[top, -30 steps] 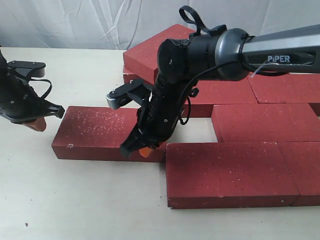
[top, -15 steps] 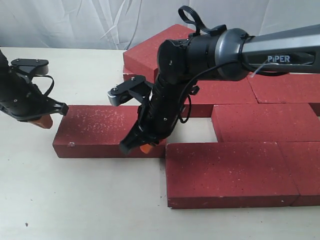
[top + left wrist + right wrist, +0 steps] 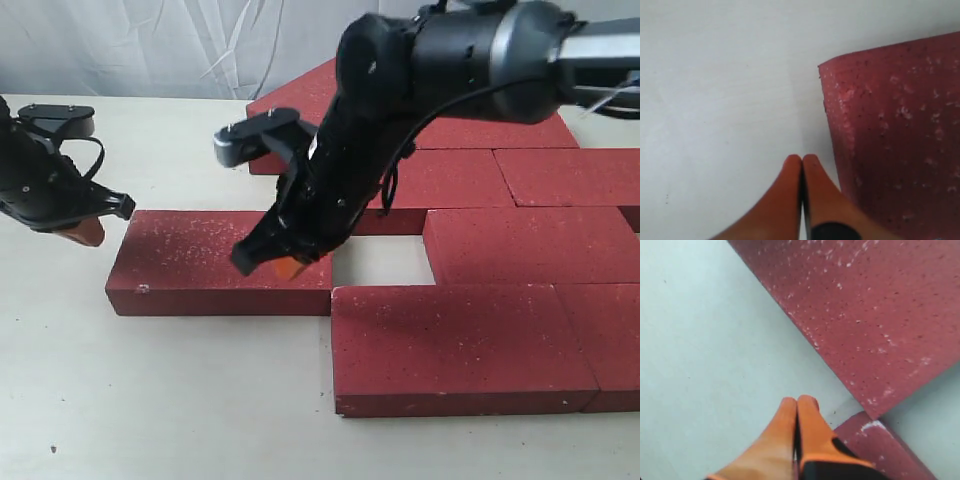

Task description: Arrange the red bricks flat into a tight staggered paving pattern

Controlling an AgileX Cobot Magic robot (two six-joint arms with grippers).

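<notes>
On the white table (image 3: 150, 400) most of the red bricks (image 3: 520, 240) lie flat in staggered rows from 12 o'clock round to 5 o'clock of the exterior view, their edges mostly touching. One loose brick (image 3: 200, 262) lies flat at 9 o'clock of the middle, its right end touching the near-row brick (image 3: 450, 340) at one corner. A bare pocket of table sits at 3 o'clock of that end. The left gripper (image 3: 82, 232) hangs just beside the loose brick's left end, at 9 o'clock of it, its orange fingers (image 3: 790, 195) pressed together and empty. The right gripper (image 3: 275, 265) points down over the loose brick's right end, fingers (image 3: 807, 432) likewise closed on nothing. Neither gripper touches the brick.
</notes>
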